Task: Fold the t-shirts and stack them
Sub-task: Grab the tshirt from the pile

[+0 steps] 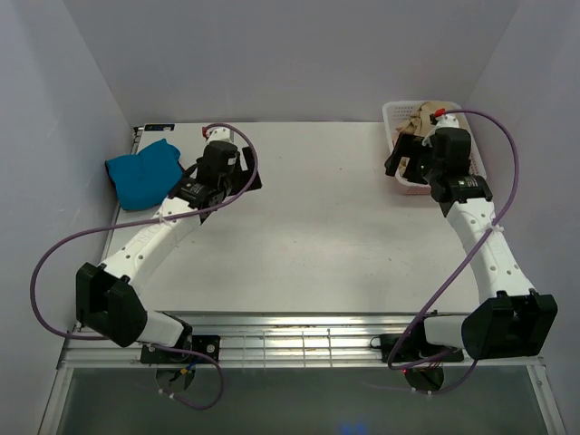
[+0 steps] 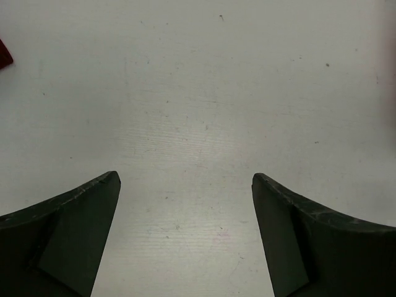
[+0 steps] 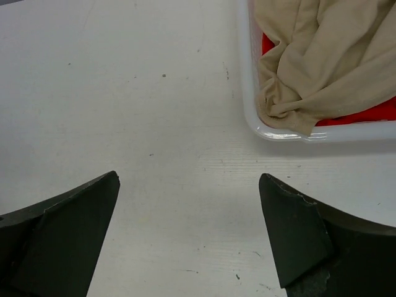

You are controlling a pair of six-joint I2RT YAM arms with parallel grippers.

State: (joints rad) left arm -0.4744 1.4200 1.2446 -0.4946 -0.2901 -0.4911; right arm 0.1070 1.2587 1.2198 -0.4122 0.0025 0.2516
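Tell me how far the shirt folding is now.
Done, apparently: the teal shirt lies folded at the table's far left. In hand: nothing; the left gripper and right gripper are open and empty. Left: the tan shirt and red shirt lie unfolded in the basket.

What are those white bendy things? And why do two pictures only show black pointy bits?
The white bendy things are two robot arms, the left arm and the right arm, seen by a camera above a table. Each wrist also carries a little camera. The black bits are the fingers of the left gripper and the right gripper. Both are open and hold nothing. A teal shirt lies at the table's far left. At the right, a white basket holds a tan shirt lying over a red shirt.
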